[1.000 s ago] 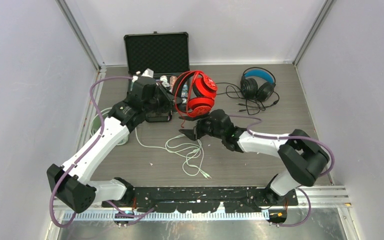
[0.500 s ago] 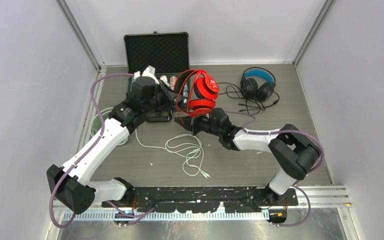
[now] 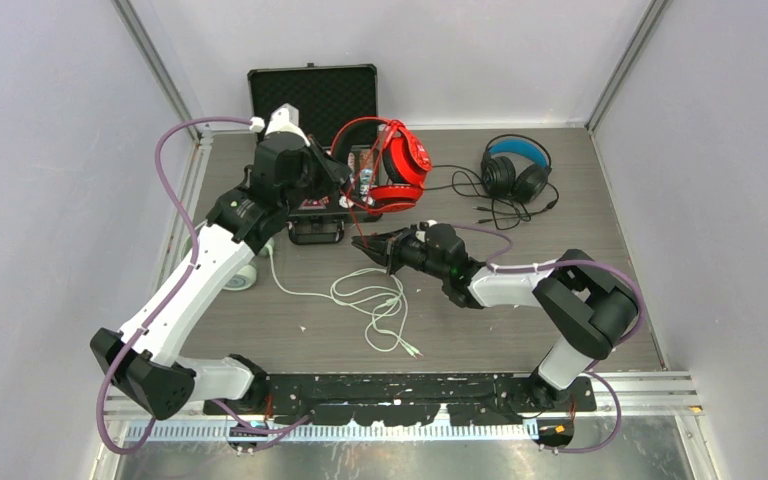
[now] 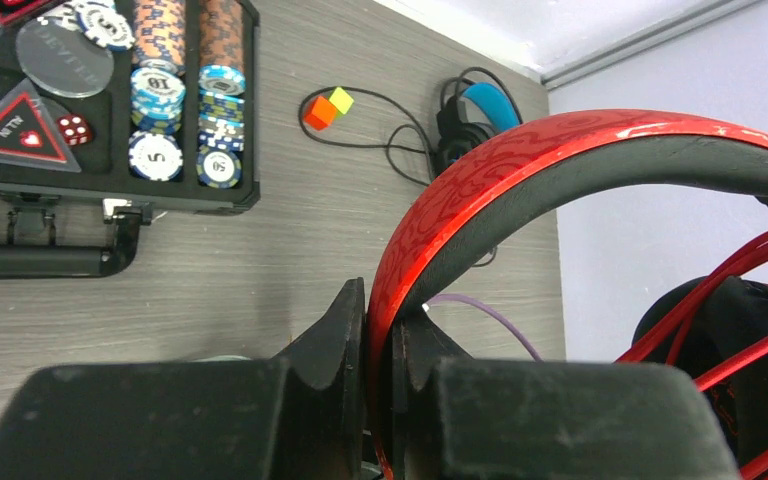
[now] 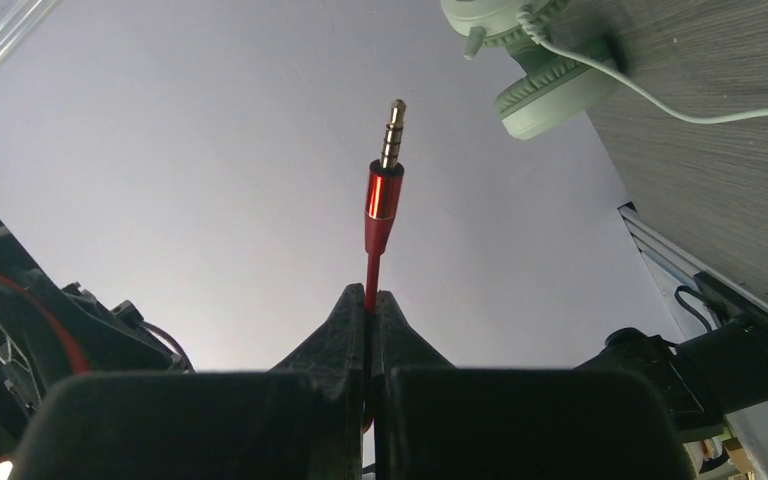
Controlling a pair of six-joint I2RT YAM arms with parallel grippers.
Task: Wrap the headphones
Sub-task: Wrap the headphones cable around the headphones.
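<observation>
Three headphones are in view. The red pair (image 3: 397, 165) hangs above the one open case (image 3: 313, 100), with its headband pinched tight in the left gripper (image 4: 380, 310). The right gripper (image 5: 370, 300) is closed on the red cable (image 5: 371, 268) just below its single plug (image 5: 384, 170). The black pair (image 3: 516, 168) lies at the far right of the table (image 3: 580, 260). The mint pair (image 5: 545, 85) sits near the left edge, its white cable (image 3: 360, 295) lying loose mid-table.
</observation>
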